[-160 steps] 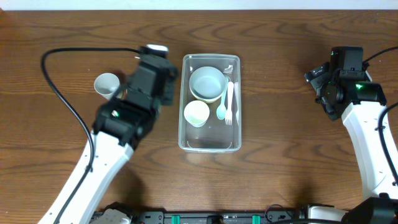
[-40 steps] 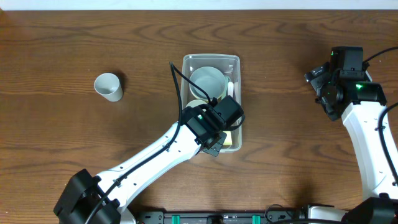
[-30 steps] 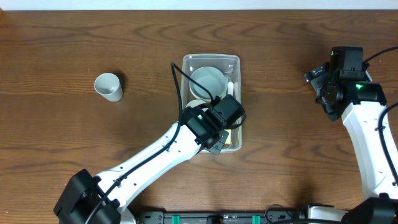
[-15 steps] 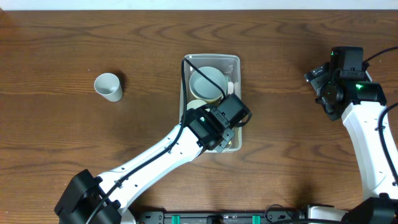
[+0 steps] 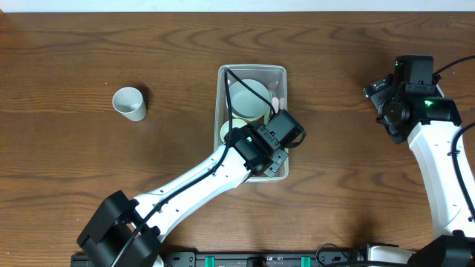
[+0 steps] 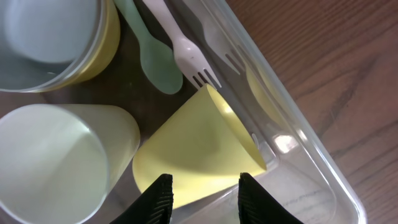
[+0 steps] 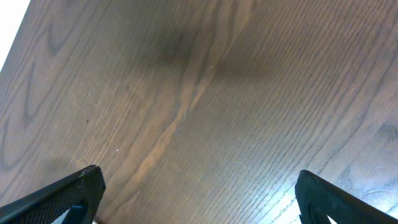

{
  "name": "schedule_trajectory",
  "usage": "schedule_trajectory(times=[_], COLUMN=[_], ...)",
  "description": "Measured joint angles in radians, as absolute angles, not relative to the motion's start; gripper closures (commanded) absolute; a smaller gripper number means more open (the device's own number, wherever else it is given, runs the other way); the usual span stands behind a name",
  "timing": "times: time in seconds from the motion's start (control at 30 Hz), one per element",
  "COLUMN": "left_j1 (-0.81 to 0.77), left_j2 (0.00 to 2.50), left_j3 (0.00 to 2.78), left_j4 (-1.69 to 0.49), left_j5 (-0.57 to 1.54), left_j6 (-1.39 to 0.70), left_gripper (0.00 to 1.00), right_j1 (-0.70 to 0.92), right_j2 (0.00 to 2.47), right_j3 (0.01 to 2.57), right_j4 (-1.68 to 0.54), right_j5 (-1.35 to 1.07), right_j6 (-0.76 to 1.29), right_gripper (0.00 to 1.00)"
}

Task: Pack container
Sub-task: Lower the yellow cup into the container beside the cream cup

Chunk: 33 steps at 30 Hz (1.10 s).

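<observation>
Yellow plastic lies closest to the left gripper (image 6: 203, 198): a yellow cup (image 6: 193, 149) on its side on the floor of the container (image 6: 298, 146), its mouth turned toward the clear wall. The black fingers (image 6: 157, 198) stand partway apart above it. The cup spreads wider than the gap between them, so they clasp nothing. The container's clear wall runs diagonally just beside the right-hand finger, with brown wood showing through it.

Just left of the yellow cup stands a pale cup (image 6: 56, 162), upright and touching it. Beyond them lie a mint spoon (image 6: 152, 59) and a white fork (image 6: 180, 43) side by side, the fork's tines close to the yellow cup's rim. In the far corner sits a light blue bowl (image 6: 50, 25), nested in a yellow one.

From overhead, the container (image 5: 252, 68) lies lengthwise at the middle of the wooden table (image 5: 89, 44), and the left gripper (image 5: 276, 148) hangs over its near right corner. A white cup (image 5: 130, 103) stands well to the left – alone on the wood.

Far to the right, well apart from the container, the right gripper (image 7: 196, 190) hovers over bare wood – spread wide, empty.
</observation>
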<state>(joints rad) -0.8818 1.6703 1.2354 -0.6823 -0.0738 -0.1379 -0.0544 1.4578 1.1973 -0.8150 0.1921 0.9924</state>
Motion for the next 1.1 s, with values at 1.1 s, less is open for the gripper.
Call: schedule_trajectory(times=[1.1], left_j1=[-0.892], left_j2=[1.760], left_j3=[1.237], left_j4=[-0.648], left_j5=[-0.040], left_j6=[-0.256], left_gripper=[0.66], right_j1=[-0.054], right_j2=[1.458], right_j3=[1.197], right_j4=[-0.815], right_j5=[0.192], right_j6=[0.992], right_gripper=[0.01])
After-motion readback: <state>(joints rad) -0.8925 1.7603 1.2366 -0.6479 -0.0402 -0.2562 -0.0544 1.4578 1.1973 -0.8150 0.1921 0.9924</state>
